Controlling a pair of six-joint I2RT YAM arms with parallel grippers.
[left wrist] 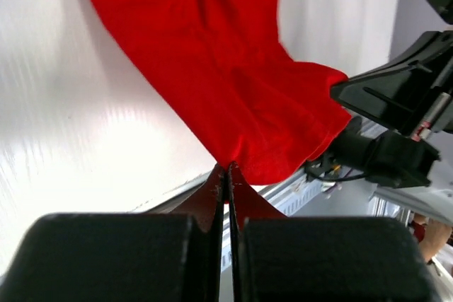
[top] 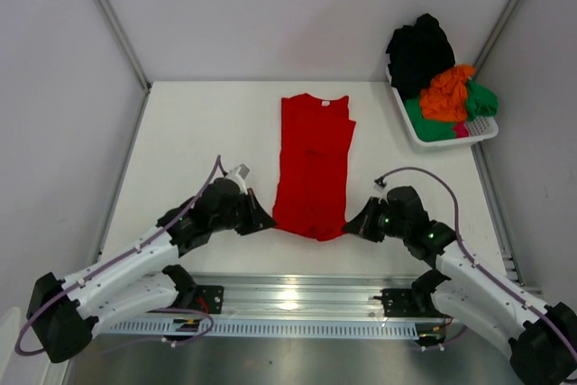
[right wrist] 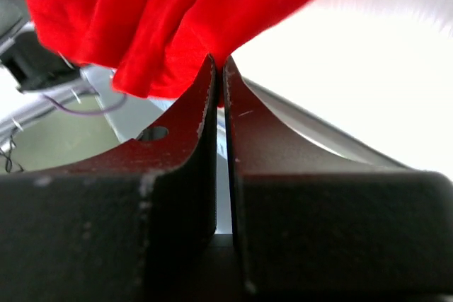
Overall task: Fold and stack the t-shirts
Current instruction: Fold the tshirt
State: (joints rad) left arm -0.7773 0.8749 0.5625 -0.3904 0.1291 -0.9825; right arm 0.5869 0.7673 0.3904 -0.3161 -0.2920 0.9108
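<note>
Pinching hem corners at 7 and 5 o'clock of the limp, probably light red shirt with left gripper and right gripper closed tight.

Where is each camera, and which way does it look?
Top external: above, behind the robot, looking down at table, red t-shirt, basket; left arm and right arm show.
Left wrist: on the left arm, looking past the left gripper shut on the red t-shirt.
Right wrist: on the right arm, past the right gripper, likewise shut.
All share the red t-shirt.
</note>
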